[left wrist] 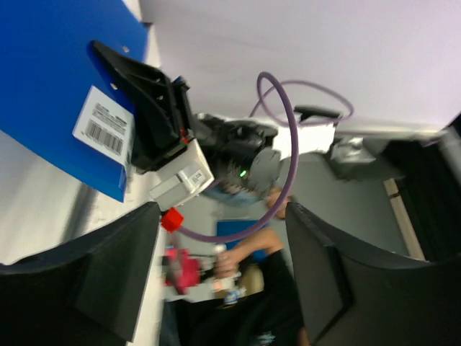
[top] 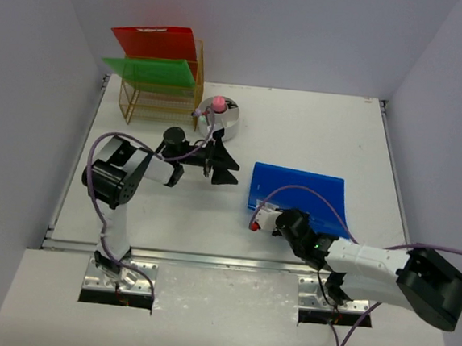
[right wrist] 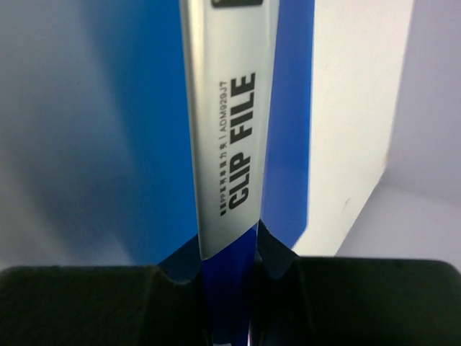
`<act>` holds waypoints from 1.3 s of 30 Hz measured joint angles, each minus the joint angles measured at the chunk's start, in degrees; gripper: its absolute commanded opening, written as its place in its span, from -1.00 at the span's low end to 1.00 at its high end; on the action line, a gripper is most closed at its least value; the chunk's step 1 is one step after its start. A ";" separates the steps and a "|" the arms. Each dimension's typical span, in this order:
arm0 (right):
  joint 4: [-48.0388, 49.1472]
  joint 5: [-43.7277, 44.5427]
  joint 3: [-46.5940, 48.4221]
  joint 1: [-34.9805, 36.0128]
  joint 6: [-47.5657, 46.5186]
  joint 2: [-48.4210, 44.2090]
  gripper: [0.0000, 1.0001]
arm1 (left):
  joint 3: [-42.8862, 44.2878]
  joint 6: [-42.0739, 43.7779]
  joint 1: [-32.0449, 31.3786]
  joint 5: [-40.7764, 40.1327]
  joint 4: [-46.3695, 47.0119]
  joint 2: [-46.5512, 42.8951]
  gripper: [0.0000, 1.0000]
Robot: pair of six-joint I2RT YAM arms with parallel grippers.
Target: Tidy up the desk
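Right gripper point(right wrist: 229, 268) pinched blue clip file point(top: 298, 191) at its near-left corner, arm stretched low. Left gripper point(top: 230, 169) hung left of file, jaws apart, empty.

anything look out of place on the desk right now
The blue folder lies on the desk, far from the wire rack at the back left where the red folder and green folder sit. The right end effector grips its near left corner.
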 measured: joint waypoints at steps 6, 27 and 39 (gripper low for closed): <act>4.60 -13.06 -7.16 -0.76 -24.85 -20.00 -1.00 | 8.72 34.93 1.45 3.10 -35.12 -13.41 0.45; 14.29 -50.34 -10.20 -0.76 -68.28 -37.54 -1.00 | 15.56 88.48 13.29 5.78 -99.79 -16.23 0.40; 18.44 -55.82 -10.20 -0.76 -69.56 -31.38 -1.00 | 28.36 130.48 6.81 10.90 -140.65 -5.04 -0.27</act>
